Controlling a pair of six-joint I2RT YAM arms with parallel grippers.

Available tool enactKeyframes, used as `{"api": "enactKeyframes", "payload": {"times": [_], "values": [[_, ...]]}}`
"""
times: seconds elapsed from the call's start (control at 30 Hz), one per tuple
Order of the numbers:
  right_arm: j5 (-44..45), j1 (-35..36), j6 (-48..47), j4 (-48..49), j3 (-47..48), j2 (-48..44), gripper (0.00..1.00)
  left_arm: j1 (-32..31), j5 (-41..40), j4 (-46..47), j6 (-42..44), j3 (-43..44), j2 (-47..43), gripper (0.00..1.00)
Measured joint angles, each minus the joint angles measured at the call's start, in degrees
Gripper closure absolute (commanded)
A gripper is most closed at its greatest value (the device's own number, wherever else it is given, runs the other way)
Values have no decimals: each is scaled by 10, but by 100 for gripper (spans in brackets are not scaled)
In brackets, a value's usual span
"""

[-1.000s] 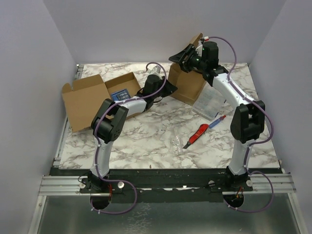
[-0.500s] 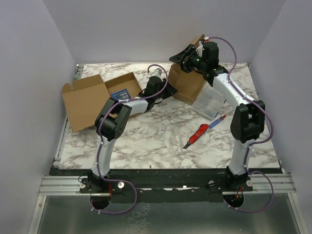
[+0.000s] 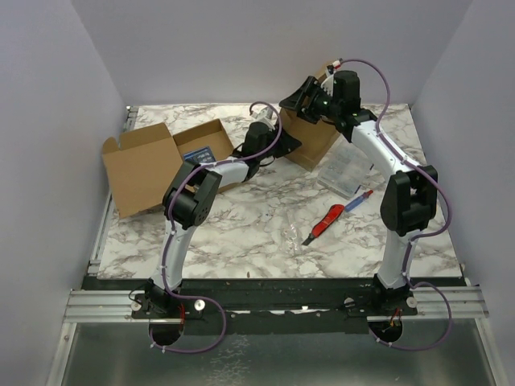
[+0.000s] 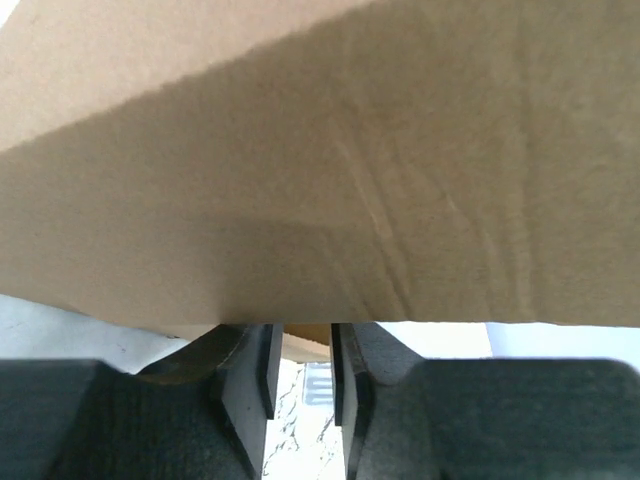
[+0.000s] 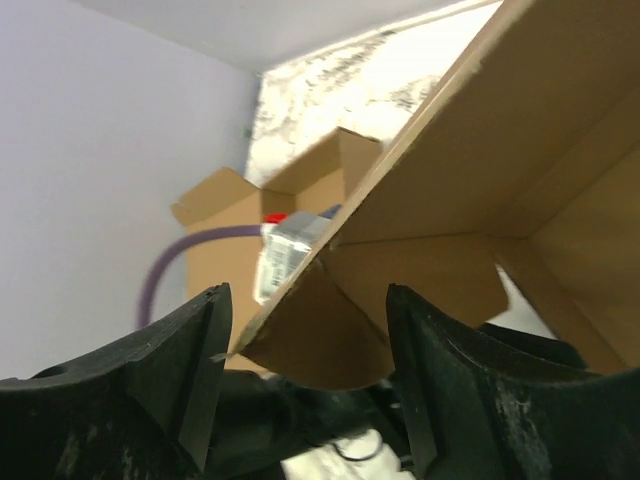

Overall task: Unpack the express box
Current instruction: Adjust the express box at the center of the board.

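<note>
Brown cardboard of the express box (image 4: 320,150) fills nearly all of the left wrist view, so the box's shape cannot be read there. From overhead the tips of both hands are lost against the box. It stands at the upper centre of the bench (image 3: 241,225), with an open second box (image 3: 145,173) well to its left. The left hand (image 3: 286,145) is at the express box's left wall. Its fingers (image 4: 262,370) are close together with a thin slit between them; I cannot tell whether they pinch cardboard. The right hand (image 3: 301,98) is at the box's top edge, spread wide, with a flap (image 5: 330,320) between its fingers and clear of both. A second ago the left hand was farther from the box.
</note>
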Motion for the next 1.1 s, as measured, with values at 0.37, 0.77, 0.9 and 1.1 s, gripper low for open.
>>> {"api": "enactKeyframes", "payload": {"times": [0.37,0.77,0.9,1.1], "values": [[1,11,-300,-97,24,7,29,7,47,10,-2,-73,-32,52],[115,70,-478,-151,79,22,47,63,75,12,-6,-188,-138,73],[119,70,-488,-153,106,28,50,83,50,16,-7,-185,-142,80],[119,70,-496,-158,147,50,52,86,37,12,-6,-104,-83,83]]}}
